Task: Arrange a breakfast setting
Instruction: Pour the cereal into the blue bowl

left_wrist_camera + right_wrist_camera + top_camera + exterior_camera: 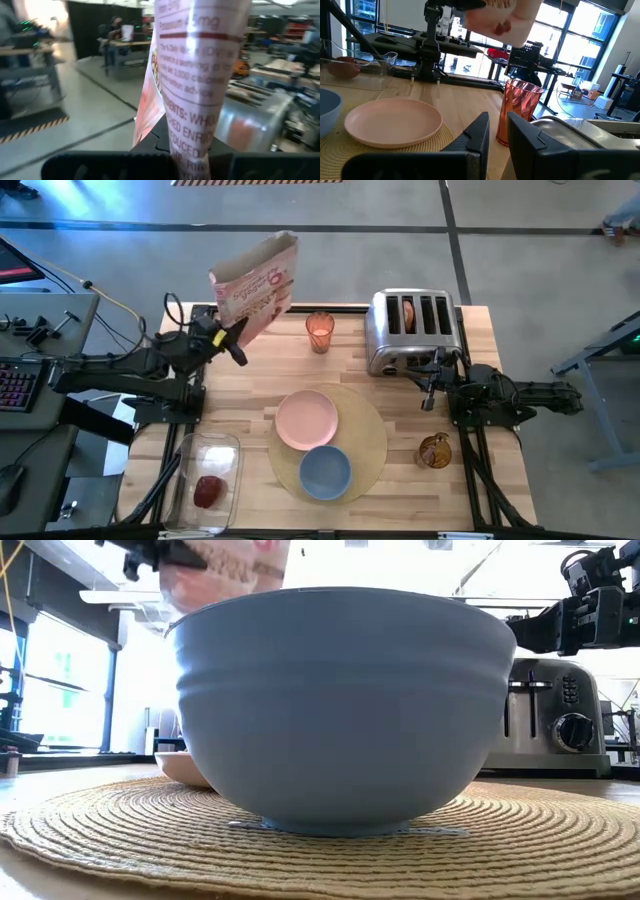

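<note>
My left gripper [238, 338] is shut on a pink-and-white cereal box [255, 285], held in the air over the table's far left part. The round tan placemat [345, 442] lies at the table's middle. On it rest the pink plate [307, 420] and the blue bowl [325, 472]. An amber glass [319, 330] stands at the far side, and a second amber glass [434, 451] stands right of the placemat. A bagel half [408, 312] sticks up from a toaster slot. A red apple [209, 490] lies in the clear container. My right gripper [428, 390] is empty, its fingers a narrow gap apart, in front of the toaster. No spoon shows. My left gripper pinches the cereal box's lower end [192, 145] between its two fingers [100, 165], one on each broad face. The fingers come from the table's left, roughly level. The box is lifted clear and tilts, its top end [285, 242] toward the far right.
The chrome four-slot toaster [440, 335] stands at the far right. The clear rectangular container [228, 455] sits at the near left corner. Bare wood shows between the far glass and the plate, and at the near right.
</note>
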Controlling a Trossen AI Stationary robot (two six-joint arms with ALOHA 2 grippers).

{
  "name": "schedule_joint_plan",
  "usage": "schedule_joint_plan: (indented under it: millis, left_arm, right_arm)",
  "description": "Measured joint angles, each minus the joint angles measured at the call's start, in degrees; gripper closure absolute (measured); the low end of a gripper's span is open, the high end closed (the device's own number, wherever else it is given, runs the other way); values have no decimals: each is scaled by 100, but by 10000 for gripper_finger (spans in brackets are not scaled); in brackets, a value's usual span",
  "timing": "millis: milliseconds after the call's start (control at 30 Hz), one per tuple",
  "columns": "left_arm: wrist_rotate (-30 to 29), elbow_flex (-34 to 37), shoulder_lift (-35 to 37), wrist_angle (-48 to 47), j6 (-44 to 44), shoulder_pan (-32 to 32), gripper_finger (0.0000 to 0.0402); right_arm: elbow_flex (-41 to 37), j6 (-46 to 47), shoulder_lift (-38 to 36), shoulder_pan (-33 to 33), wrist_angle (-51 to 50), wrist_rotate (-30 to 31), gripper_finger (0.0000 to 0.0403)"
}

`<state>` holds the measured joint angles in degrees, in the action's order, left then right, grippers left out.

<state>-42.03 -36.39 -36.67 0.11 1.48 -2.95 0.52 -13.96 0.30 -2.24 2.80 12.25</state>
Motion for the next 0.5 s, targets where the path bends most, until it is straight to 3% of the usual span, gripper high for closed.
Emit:
schedule_joint_plan:
  millis: [200, 500]
  left_arm:
    - [1035, -604, -120, -626, -550, 1, 401]
    - [1903, -1408, -776, -1551, -1376, 18, 401]
  right_arm:
    - [-1, 0, 0, 0, 1, 2, 350]
    - [-1, -2, 0, 2, 1, 0, 350]
